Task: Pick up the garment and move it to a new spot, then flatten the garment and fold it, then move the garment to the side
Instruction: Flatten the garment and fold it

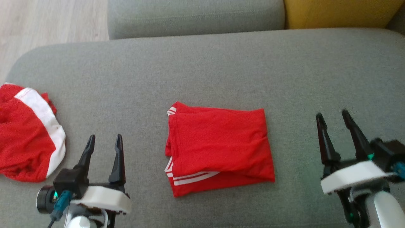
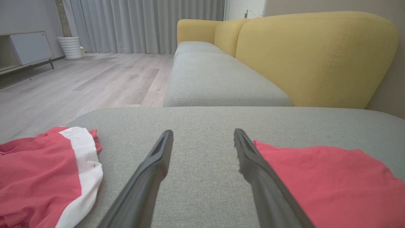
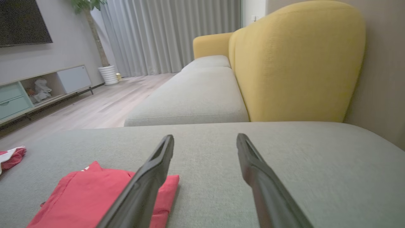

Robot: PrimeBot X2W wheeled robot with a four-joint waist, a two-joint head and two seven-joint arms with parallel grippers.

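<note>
Garment [image 1: 218, 148] folded on grey sofa [image 1: 202, 69], left gripper [image 1: 105, 136], right gripper [image 1: 331, 112] — both spread wide, empty

Same build on both sides tbh: the left gripper [image 1: 105, 136] and right gripper [image 1: 332, 113] are each made up of two long matte-black fingers [image 1: 86, 155], tapered to narrow tips and set into a black block. A rounded white shell [image 1: 101, 198] is fitted behind that. A teal connector [image 1: 61, 201], a dark cable [image 1: 52, 221] and a round black lens barrel [image 1: 42, 199] are seen at the left wrist.
</note>
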